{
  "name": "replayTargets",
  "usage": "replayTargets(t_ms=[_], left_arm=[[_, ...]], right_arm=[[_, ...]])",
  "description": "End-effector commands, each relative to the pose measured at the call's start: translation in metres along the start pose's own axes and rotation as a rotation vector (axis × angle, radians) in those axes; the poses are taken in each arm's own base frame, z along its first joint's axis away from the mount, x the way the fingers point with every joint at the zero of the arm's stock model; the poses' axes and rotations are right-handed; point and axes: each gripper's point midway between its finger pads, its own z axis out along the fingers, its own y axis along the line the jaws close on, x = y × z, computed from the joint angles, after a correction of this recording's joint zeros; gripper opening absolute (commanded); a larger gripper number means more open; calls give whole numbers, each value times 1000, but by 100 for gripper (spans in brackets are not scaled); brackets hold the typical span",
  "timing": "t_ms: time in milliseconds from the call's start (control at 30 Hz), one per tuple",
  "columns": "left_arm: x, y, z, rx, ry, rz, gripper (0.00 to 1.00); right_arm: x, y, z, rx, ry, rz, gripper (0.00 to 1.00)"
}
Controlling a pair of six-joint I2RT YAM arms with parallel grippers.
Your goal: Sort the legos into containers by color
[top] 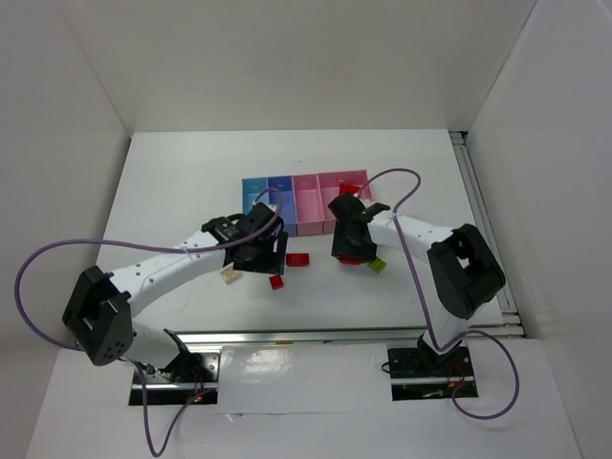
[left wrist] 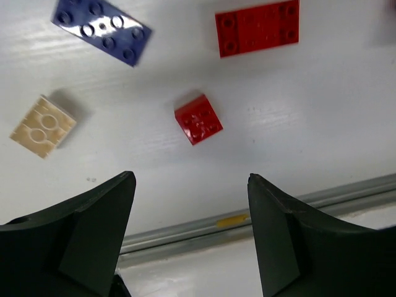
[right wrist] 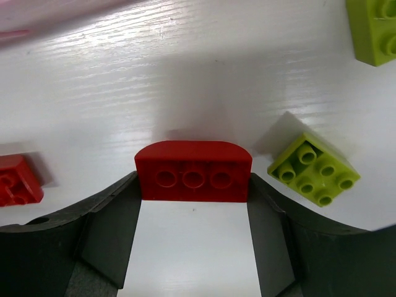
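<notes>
Pinching the rounded red brick (right wrist: 193,167) at lower centre, the right gripper (right wrist: 192,184) seems clamped on it, arm bent downward; left gripper (left wrist: 190,179) gapes wide over a small red brick (left wrist: 198,119).

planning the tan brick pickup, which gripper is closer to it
Left. The left gripper hovers close by the tan brick; the right gripper is farther off, around a rounded red brick.

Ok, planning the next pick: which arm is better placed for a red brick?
Right. Its fingers sit against both ends of the rounded red brick; the left fingers hang open, clear of the small red brick.
</notes>
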Motion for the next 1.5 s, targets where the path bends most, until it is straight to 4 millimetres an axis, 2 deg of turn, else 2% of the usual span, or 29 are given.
replayTargets(t_ms=[0,33,100,167,267,367,400,467,500,567,600,633,700,767,833,933,1000,1033,1067,1133,1167,1200,1233,1267,1333,1367,1400,1433,1467], left_arm=[[23,-14,4,54,85,-62,84],[32,-19,6,73,122,-68,84],[34,-30,10,102,134,-71,85],[41,-36,16,109,163,-70,89],[49,-35,27,77,189,-81,99],[51,-29,41,19,198,-90,99],[57,-27,49,-5,225,-100,97],[56,-27,57,-21,227,-113,92],[58,-28,66,-28,235,-112,90],[52,-34,71,-24,229,-123,88],[52,-29,76,-46,231,-141,86],[48,-31,75,-39,223,-143,86],[47,-26,80,-62,222,-157,86],[47,-24,85,-56,210,-168,86],[45,-21,85,-59,209,-176,85],[47,-20,87,-60,210,-176,78],[45,-21,88,-54,203,-177,73],[45,-21,88,-54,203,-177,69],[45,-21,88,-54,203,-177,62],[44,-22,86,-47,197,-168,51],[41,-21,84,-49,183,-168,47],[38,-22,81,-49,184,-155,44],[30,-22,76,-53,155,-156,38],[20,-27,65,-35,135,-143,34],[4,-30,51,-38,78,-98,27],[-1,-35,41,-23,67,-79,26],[-21,-49,29,30,24,-63,25],[-31,-57,22,63,6,-51,21],[-42,-68,14,105,-14,-39,20]], right_arm=[[-20,-2,-32,-20,-84,20,57],[-31,1,-41,-29,-114,28,57],[-41,0,-56,-22,-140,12,57],[-63,4,-73,-20,-200,27,57],[-93,6,-91,-40,-262,38,57],[-132,9,-95,-61,-333,77,57],[-139,6,-85,-45,-317,77,58],[-161,10,-81,-56,-357,76,59],[-176,12,-71,-58,-363,97,59],[-188,15,-58,-60,-350,83,59],[-201,18,-58,-63,-369,81,59],[-201,21,-41,-47,-343,73,59],[-211,29,-35,-55,-346,50,59],[-205,31,-17,-42,-308,38,67],[-206,34,-15,-50,-303,37,81],[-206,34,-15,-50,-303,37,88],[-207,33,-23,-57,-315,40,89],[-211,33,-34,-69,-335,46,89],[-213,33,-41,-77,-348,49,89],[-211,24,-48,-52,-358,53,89],[-215,20,-65,-48,-389,63,89],[-211,14,-69,-33,-389,63,89],[-208,9,-72,-24,-392,64,89],[-209,0,-87,-21,-413,80,89],[-198,-15,-91,5,-400,84,90],[-201,-31,-105,18,-426,113,90],[-188,-41,-102,48,-404,115,90],[-193,-49,-112,44,-427,148,90],[-179,-60,-107,67,-398,146,90]])
